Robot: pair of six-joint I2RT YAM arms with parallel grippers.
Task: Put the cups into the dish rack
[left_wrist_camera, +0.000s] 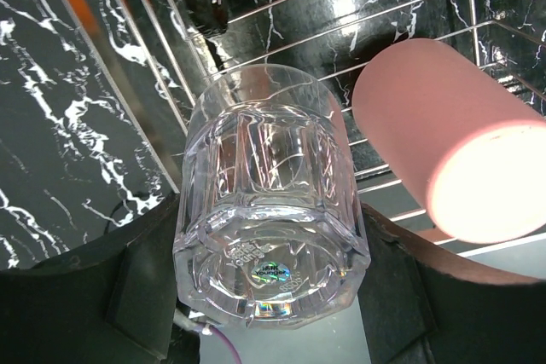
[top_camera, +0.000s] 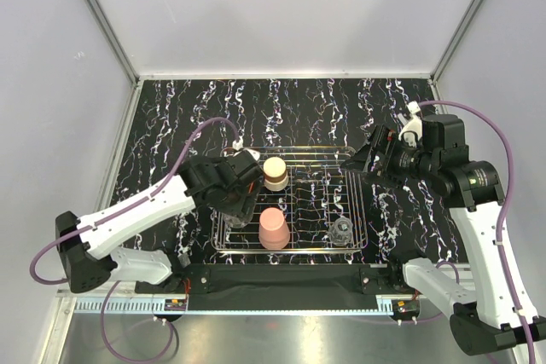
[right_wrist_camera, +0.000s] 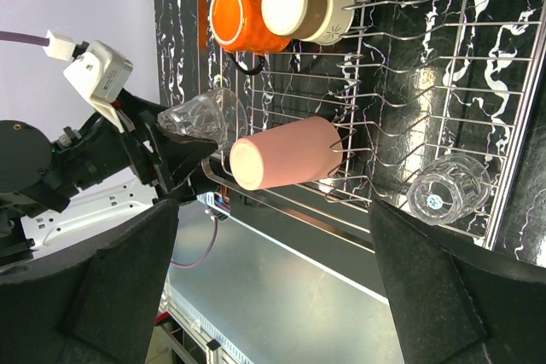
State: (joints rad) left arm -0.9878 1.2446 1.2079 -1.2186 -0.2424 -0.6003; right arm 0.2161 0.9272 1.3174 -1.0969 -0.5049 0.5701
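Observation:
The silver wire dish rack [top_camera: 358,245] sits mid-table. In it stand a cream cup with a brown band [top_camera: 275,173], a pale pink tumbler [top_camera: 273,228] and a clear glass [top_camera: 343,230], all upside down. My left gripper [top_camera: 239,209] is shut on the second clear glass [left_wrist_camera: 269,202], base toward the camera, over the rack's front left corner beside the pink tumbler [left_wrist_camera: 452,151]. I cannot tell if it rests on the wires. The orange cup [right_wrist_camera: 243,19] lies next to the cream cup [right_wrist_camera: 307,6], hidden under my left arm from above. My right gripper [top_camera: 358,159] is open and empty above the rack's right rim.
The black marble-patterned tabletop [top_camera: 299,108] is enclosed by white walls on three sides. A metal ledge [top_camera: 256,330] runs along the near edge by the arm bases. Purple cables loop off both arms.

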